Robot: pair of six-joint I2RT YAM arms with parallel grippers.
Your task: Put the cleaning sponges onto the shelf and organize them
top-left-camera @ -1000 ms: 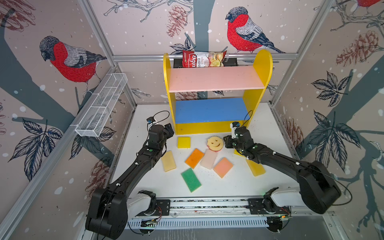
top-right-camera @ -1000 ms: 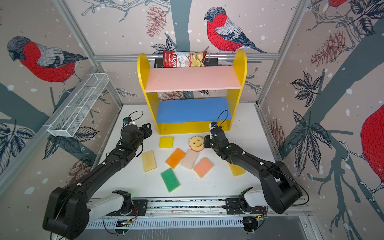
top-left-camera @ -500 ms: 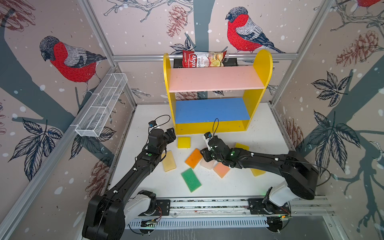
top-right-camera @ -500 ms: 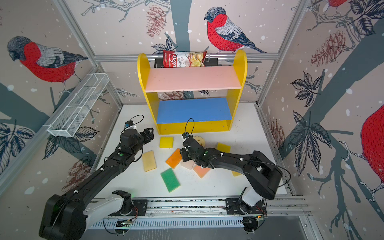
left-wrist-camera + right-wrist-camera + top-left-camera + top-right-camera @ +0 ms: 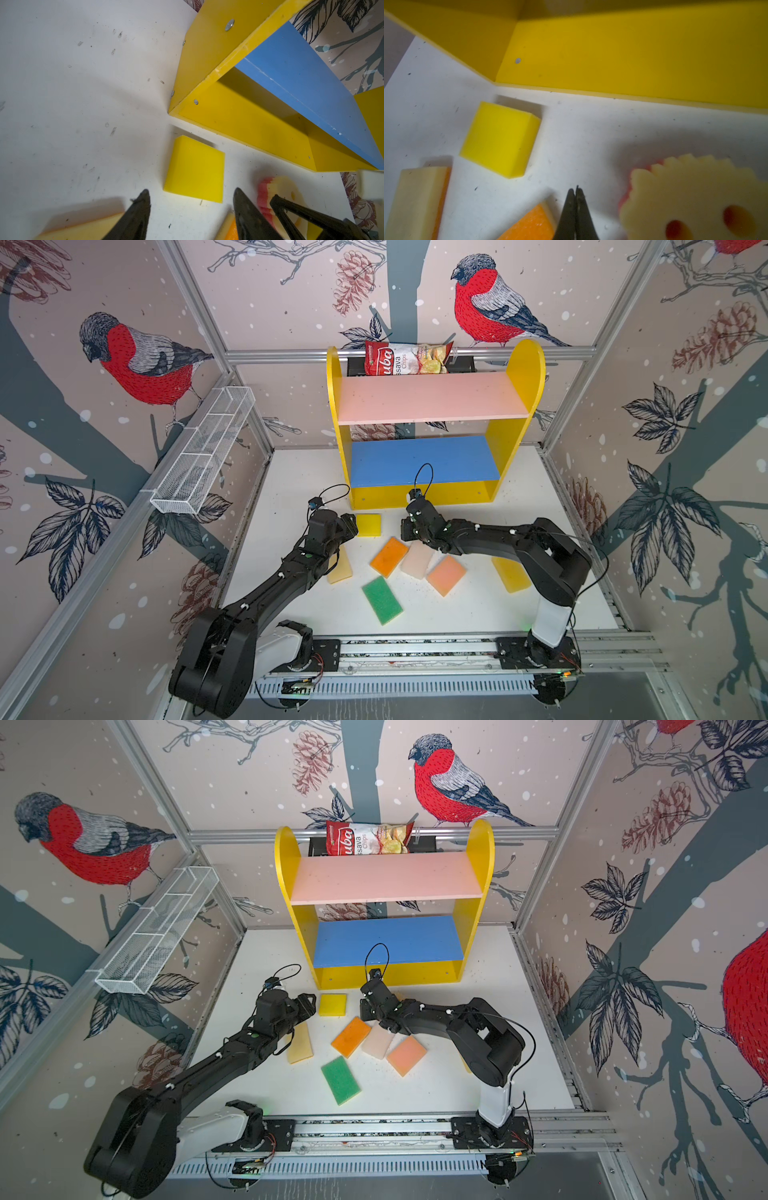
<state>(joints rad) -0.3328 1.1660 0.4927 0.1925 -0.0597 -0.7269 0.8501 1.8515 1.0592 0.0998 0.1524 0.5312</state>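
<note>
The shelf (image 5: 432, 398) stands at the back, with a pink board, a blue board and a yellow base. On the white floor before it lie several cleaning sponges: a yellow square one (image 5: 368, 524) (image 5: 195, 170) (image 5: 500, 141), orange (image 5: 389, 556), cream (image 5: 417, 562), salmon (image 5: 446, 575), green (image 5: 382, 600), pale yellow (image 5: 341, 570) and yellow (image 5: 510, 574). My left gripper (image 5: 351, 526) (image 5: 191, 190) is open, its tips just short of the yellow square. My right gripper (image 5: 405, 529) (image 5: 574, 188) is shut on nothing, low between the orange sponge (image 5: 529, 224) and the round smiley sponge (image 5: 695, 193) (image 5: 284, 187).
A red-and-white chips bag (image 5: 405, 358) sits behind the shelf's top board. A white wire-mesh basket (image 5: 203, 456) hangs on the left wall. The two grippers are close together, one on each side of the yellow square. Patterned walls close in the floor on three sides.
My right gripper swung left from the smiley sponge's right side to its left and shut. The left gripper came a little closer to the yellow square. The sponges lie as before.
</note>
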